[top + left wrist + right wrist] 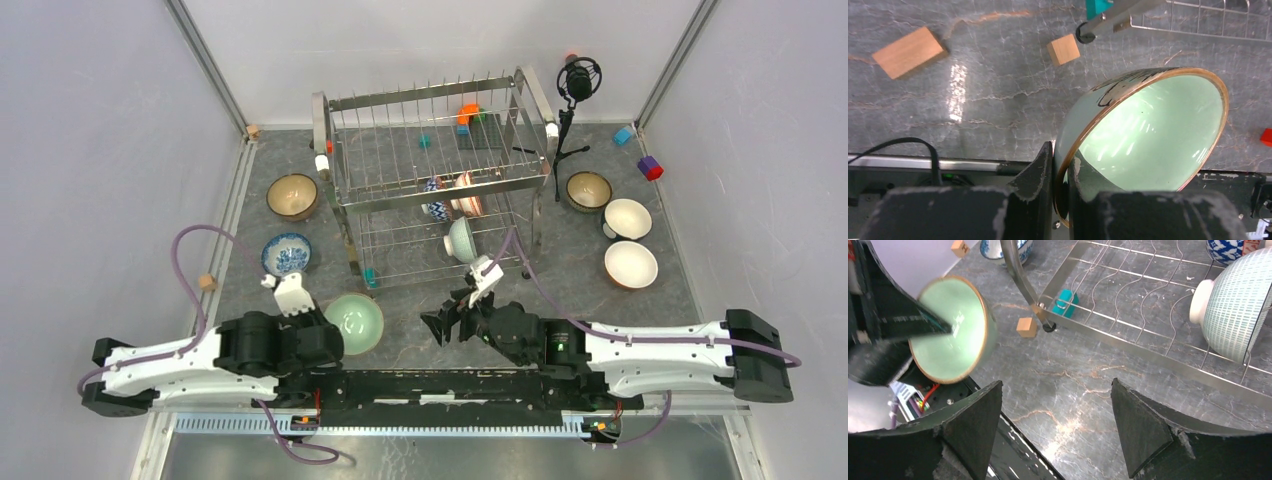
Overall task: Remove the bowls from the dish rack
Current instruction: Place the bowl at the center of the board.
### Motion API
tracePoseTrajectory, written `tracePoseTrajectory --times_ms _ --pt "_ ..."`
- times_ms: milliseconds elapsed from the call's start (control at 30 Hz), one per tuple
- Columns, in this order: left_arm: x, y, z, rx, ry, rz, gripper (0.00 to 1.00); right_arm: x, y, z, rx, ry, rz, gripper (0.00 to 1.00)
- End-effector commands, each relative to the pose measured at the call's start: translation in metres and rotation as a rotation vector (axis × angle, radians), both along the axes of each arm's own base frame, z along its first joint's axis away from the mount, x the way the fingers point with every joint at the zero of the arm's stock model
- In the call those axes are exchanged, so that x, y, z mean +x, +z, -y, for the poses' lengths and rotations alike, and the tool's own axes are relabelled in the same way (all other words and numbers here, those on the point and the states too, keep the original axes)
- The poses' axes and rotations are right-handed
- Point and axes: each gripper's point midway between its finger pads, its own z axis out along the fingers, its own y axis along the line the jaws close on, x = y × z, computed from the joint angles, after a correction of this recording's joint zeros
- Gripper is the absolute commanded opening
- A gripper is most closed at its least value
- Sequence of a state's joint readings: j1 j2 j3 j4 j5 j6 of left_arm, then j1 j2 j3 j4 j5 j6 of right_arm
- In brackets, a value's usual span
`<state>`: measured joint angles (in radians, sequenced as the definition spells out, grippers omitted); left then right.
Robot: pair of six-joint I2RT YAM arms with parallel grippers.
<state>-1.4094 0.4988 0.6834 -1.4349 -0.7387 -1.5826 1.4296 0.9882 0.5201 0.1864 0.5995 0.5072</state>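
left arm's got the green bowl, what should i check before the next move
1. Left gripper grip: ok, jaws pinch the green bowl by its rim.
2. Bowl clear of the dish rack: ok, it is out in front of it.
3. Bowl resting on the table: cannot tell.
4. Set-down spot: ok, the nearest wooden block lies apart from the bowl.
5. Right gripper: ok, open and empty.
6. Rack unloaded: not ok, the striped bowl, blue patterned bowl and checked bowl stand in it.
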Motion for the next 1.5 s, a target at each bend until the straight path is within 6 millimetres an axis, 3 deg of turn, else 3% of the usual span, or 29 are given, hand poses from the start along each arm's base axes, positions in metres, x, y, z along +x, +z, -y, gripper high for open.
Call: tracePoseTrajectory --times_ms 0,133,300,533,767,1000,1300,1467 --pt "0.005 0.015 0.044 -0.139 0.057 -0.011 0.02 0.0 0.028 -0.019 0.102 0.038 -0.071 0.84" --pt "0.003 0.01 0.07 -0.166 0.024 -0.037 0.02 0.0 0.023 -0.028 0.076 0.067 -0.095 0.82" --pt "0.0 0.004 0.096 -0.208 -0.025 -0.057 0.02 -0.004 -0.001 -0.039 -0.028 0.105 -0.13 0.79" --pt "0.001 -0.001 0.105 -0.231 -0.034 -0.052 0.02 -0.004 -0.019 -0.043 -0.122 0.114 -0.135 0.73" --pt "0.002 -0.007 0.108 -0.23 -0.025 -0.059 0.02 -0.001 -0.03 -0.048 -0.175 0.109 -0.165 0.58" --pt "0.003 -0.018 0.112 -0.22 0.005 -0.065 0.02 0.007 -0.046 -0.038 -0.214 0.06 -0.223 0.45" --pt "0.005 -0.018 0.115 -0.21 0.003 -0.057 0.02 0.008 -0.055 -0.039 -0.197 0.071 -0.279 0.43" --pt "0.006 -0.019 0.118 -0.224 0.006 -0.058 0.02 0.004 -0.06 -0.048 -0.197 0.105 -0.305 0.35"
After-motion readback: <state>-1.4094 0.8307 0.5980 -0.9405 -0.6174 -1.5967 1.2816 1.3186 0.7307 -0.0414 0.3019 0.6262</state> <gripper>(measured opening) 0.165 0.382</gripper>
